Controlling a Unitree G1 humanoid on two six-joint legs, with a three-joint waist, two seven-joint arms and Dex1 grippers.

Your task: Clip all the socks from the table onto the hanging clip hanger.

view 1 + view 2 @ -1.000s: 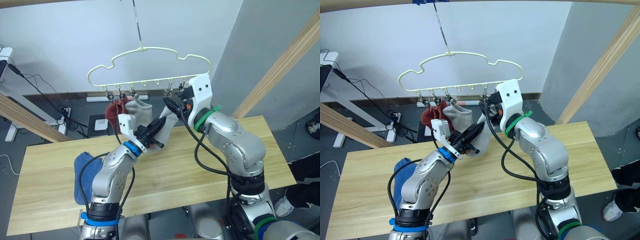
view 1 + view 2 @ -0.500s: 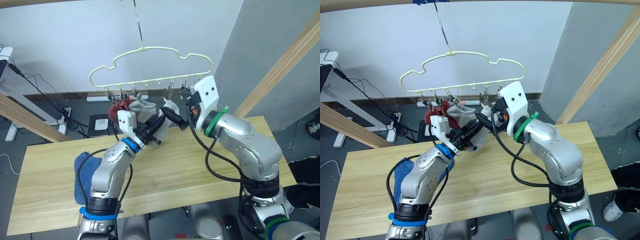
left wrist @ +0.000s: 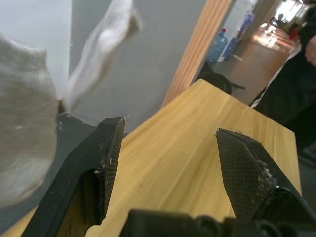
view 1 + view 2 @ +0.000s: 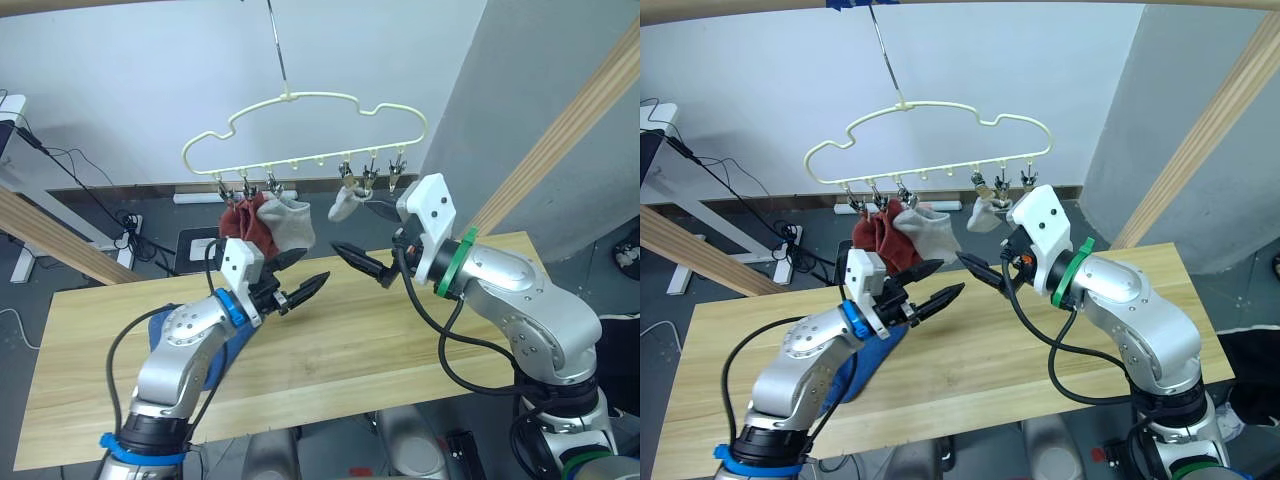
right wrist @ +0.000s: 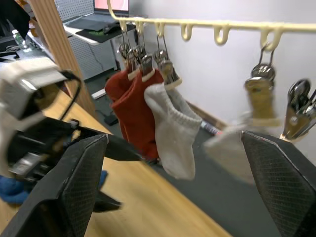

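The pale-yellow clip hanger (image 4: 300, 100) hangs by its hook above the table (image 4: 400, 335). Two rust-red socks (image 4: 248, 222) and a light grey sock (image 4: 292, 224) hang bunched from its left clips. A second grey sock (image 4: 346, 207) hangs from a clip further right. Blue socks (image 4: 868, 358) lie on the table at the left, largely behind my left arm. My left gripper (image 4: 303, 272) is open and empty, below the grey socks and well above the table. Beside the second grey sock, my right gripper (image 4: 355, 232) stands wide open and holds nothing.
Slanted wooden poles (image 4: 560, 130) of the frame rise at the right and at the far left. Cables and a power strip (image 4: 130, 225) lie on the floor behind the table. A person in dark clothes (image 3: 296, 89) stands off the table's right end.
Both grippers opened and drew back from the second grey sock, which now hangs by its clip alone. My left gripper moved left; the right moved right.
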